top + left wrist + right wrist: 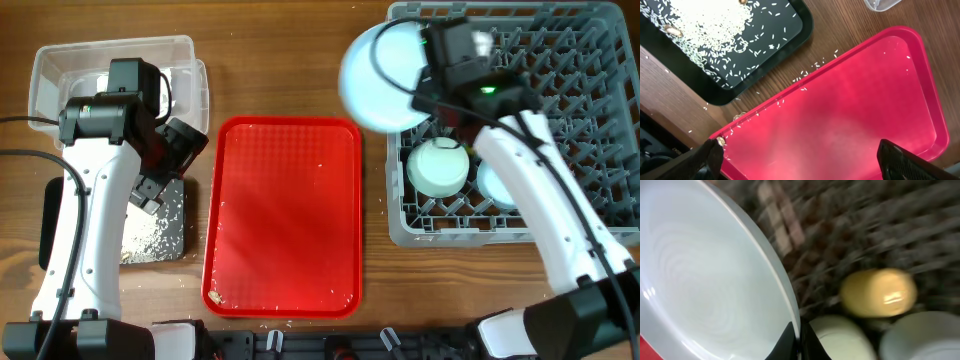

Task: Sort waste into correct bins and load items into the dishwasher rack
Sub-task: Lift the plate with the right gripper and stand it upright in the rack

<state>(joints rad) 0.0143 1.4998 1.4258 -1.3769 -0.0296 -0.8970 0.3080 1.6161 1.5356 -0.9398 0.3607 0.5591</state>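
near the front-left corner of the red tray a brown scrap and stray rice lay loose. the left gripper hung over that tray's left edge, jaws wide and empty, with the black tray just beside it. in the near-left corner of the dishwasher rack the mint green bowl and light blue bowl sat side by side, the yellow cup just beyond.

farther on, the right gripper pinched the light blue plate by its right rim. the plate reached left over the rack's far-left corner, so we judged the free pegs lay to its right.

the right wrist view was smeared. the left arm covered much of the clear tub.
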